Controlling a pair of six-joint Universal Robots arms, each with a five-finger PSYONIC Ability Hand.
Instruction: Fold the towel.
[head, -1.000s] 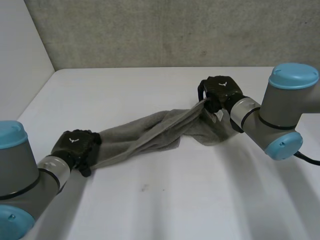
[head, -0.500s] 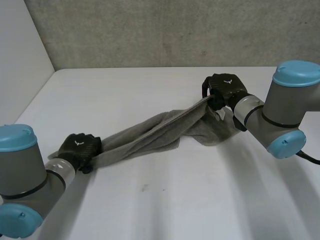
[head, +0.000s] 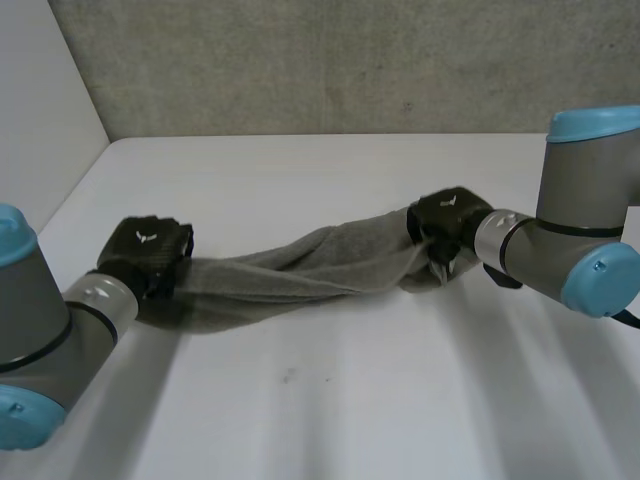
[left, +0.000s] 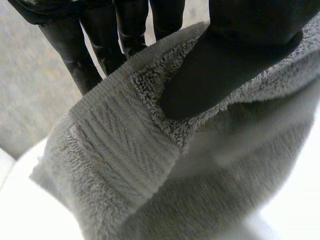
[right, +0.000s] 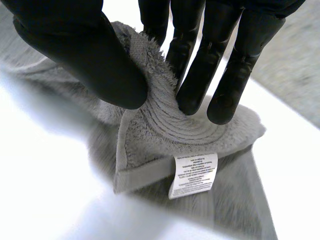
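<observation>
White table (head: 350, 400) below a rough grey wall (head: 350, 60) carries the grey towel (head: 290, 275), bunched into a rope whose long axis runs almost level from the left hand (head: 145, 250) to the right hand (head: 450, 215), its middle resting on the surface. Each hand pinches one end between thumb and fingers (right: 200, 65): the left on a woven hem, the right on a corner just above the care label (right: 194, 175). Gripping opposite ends like this probably serves to pull the cloth out and spread it before any fold.
</observation>
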